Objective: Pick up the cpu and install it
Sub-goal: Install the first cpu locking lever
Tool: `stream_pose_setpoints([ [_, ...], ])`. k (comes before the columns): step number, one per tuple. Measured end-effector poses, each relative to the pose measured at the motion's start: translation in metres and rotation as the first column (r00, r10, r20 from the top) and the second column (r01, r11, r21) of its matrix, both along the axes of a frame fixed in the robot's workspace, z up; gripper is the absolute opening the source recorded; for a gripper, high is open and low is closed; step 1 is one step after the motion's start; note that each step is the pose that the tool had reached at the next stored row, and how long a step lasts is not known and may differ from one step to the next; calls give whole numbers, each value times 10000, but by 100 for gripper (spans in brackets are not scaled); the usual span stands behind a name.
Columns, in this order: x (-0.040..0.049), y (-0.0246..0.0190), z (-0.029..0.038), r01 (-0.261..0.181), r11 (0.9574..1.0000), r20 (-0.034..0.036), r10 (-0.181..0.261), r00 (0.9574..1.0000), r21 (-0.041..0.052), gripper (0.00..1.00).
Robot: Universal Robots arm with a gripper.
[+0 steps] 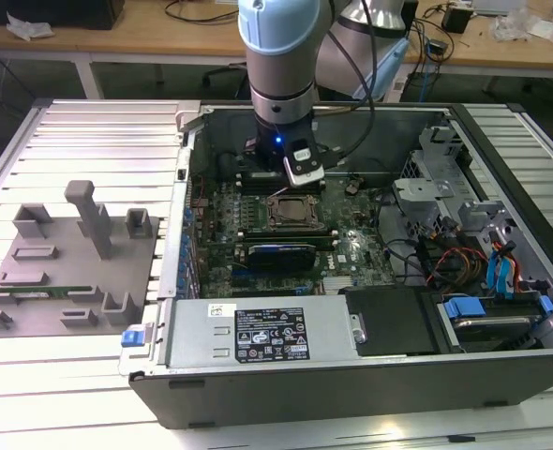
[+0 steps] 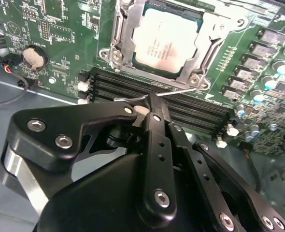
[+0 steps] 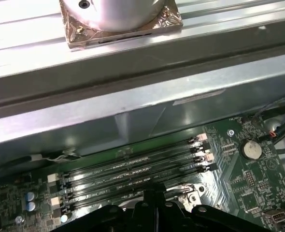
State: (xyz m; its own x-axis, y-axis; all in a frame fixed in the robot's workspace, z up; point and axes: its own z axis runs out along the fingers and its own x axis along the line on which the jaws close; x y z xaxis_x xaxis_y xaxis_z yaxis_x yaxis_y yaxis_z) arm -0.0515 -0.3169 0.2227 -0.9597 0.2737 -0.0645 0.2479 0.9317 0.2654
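Note:
The cpu (image 2: 166, 41), a silvery square chip, lies flat inside the metal-framed socket (image 2: 125, 53) on the green motherboard (image 2: 60, 29). My gripper (image 2: 151, 99) hovers just beside the socket over the black memory slots (image 2: 118, 87). Its black fingers (image 2: 154, 140) are pressed together with nothing between them, and the tip sits next to the socket's thin wire lever (image 2: 181, 90). In the exterior view the arm (image 1: 276, 84) reaches down into the open computer case, just behind the socket (image 1: 291, 211). The first wrist view shows the memory slots (image 3: 133, 169) ahead of the fingertips (image 3: 154, 198).
The case (image 1: 370, 375) lies open with a power supply (image 1: 267, 333) at the front and drive bays and cables (image 1: 483, 262) on the exterior view's right. A grey fixture tray (image 1: 70, 253) holding a green memory stick (image 1: 33, 292) stands on the exterior view's left. A coin battery (image 2: 32, 56) sits near the socket.

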Motion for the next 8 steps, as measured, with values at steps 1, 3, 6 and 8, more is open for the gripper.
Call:
stream_pose_setpoints([
  [1, 7, 3, -6, 20, 10000, 0, -20, 10000, 0, 11],
  [3, 20, 10, -17, 68, 10000, -1, -68, 10000, -1, 11],
  [6, 30, 49, -39, 98, 10000, -1, -98, 10000, -1, 11],
  [8, 30, 72, -52, 118, 9999, -1, -118, 9999, -1, 11],
])
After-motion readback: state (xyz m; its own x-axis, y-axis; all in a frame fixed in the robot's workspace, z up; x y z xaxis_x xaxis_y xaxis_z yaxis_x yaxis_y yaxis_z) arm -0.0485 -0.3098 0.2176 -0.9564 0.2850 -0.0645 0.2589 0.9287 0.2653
